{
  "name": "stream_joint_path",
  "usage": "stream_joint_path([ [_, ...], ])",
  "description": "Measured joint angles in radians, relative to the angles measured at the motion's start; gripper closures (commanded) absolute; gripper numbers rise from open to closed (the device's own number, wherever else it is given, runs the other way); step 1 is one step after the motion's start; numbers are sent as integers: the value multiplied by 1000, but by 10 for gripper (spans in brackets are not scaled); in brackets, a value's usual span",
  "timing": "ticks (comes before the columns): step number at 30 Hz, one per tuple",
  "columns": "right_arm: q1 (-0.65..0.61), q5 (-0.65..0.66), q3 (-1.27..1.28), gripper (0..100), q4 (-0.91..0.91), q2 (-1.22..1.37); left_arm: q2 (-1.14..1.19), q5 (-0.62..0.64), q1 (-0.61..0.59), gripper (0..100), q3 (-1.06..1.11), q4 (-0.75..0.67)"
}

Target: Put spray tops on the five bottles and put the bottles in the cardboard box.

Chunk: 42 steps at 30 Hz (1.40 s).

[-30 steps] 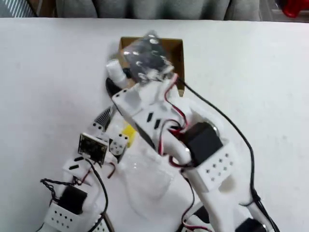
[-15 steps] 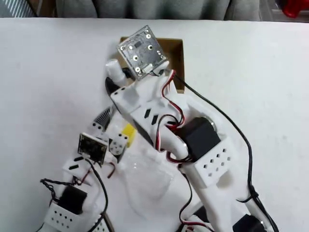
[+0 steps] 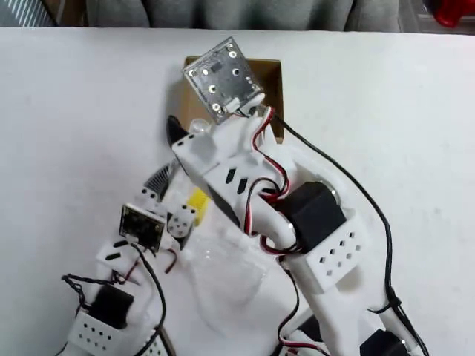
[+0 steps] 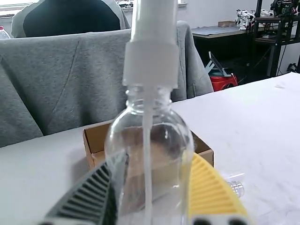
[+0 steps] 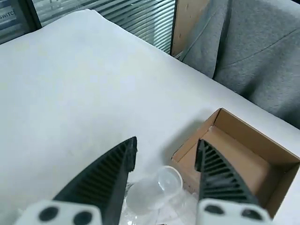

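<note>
The left tool (image 4: 154,166) grips a clear bottle (image 4: 150,140) upright over the worktop (image 4: 262,117), near the box (image 4: 96,136). A spray top (image 4: 152,51) sits on its neck. The right tool (image 5: 167,143) hangs open above it. What shows of the box's inside looks empty, so I judge the task is at an early stage: no bottle is boxed yet.

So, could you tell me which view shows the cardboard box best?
The right wrist view: the cardboard box shows nearly whole, inside visible. In the high view the right arm covers most of it; in the left wrist view the bottle stands before it.
</note>
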Motion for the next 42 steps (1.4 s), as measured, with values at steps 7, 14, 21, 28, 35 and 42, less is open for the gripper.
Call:
stream_joint_path([
  [7, 0, 0, -9, 839, 0, 0, 0, 0, 0, 978, 0, 0],
  [14, -2, 0, -9, 840, 0, 0, 0, 0, 2, 977, 0, 0],
  [21, 97, -23, -61, 840, 0, 2, 0, 6, 0, 976, 0, 0],
  [28, 180, -100, -107, 840, 0, 0, 0, 104, 31, 976, 0, 0],
  [35, 199, -101, -112, 840, 0, 0, 0, 118, 28, 976, -32, 6],
  [42, 204, -101, -112, 840, -14, 3, 0, 118, 18, 977, -80, 37],
])
